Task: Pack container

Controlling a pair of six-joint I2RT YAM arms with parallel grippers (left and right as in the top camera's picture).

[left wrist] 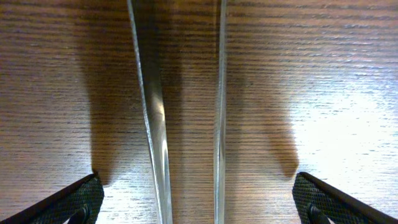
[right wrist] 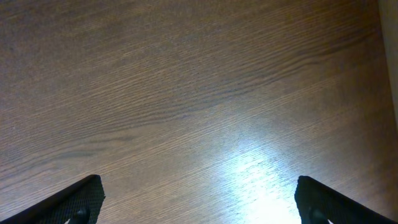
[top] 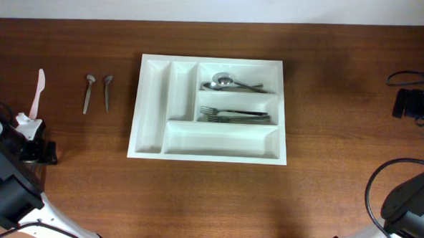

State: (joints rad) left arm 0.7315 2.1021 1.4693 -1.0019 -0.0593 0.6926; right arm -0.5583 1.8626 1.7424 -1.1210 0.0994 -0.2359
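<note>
The container [top: 149, 109] is a large white tray in the middle of the table. Its upper right compartment holds spoons [top: 228, 82], and forks [top: 230, 116] lie in the compartment below. Two small spoons [top: 97, 91] and a pale knife [top: 37, 91] lie left of it. My left gripper [left wrist: 198, 190] stands open low over the wood, with two long shiny metal pieces of cutlery [left wrist: 155, 118] running lengthwise between its fingers [left wrist: 74, 199]. My right gripper [right wrist: 199, 190] is open over bare table, nothing between its fingers [right wrist: 84, 196].
My black right gripper with its cables [top: 412, 103] hangs at the far right edge. The left arm [top: 9, 175] fills the near left corner and the right arm [top: 409, 206] the near right corner. The table's far edge runs along the top.
</note>
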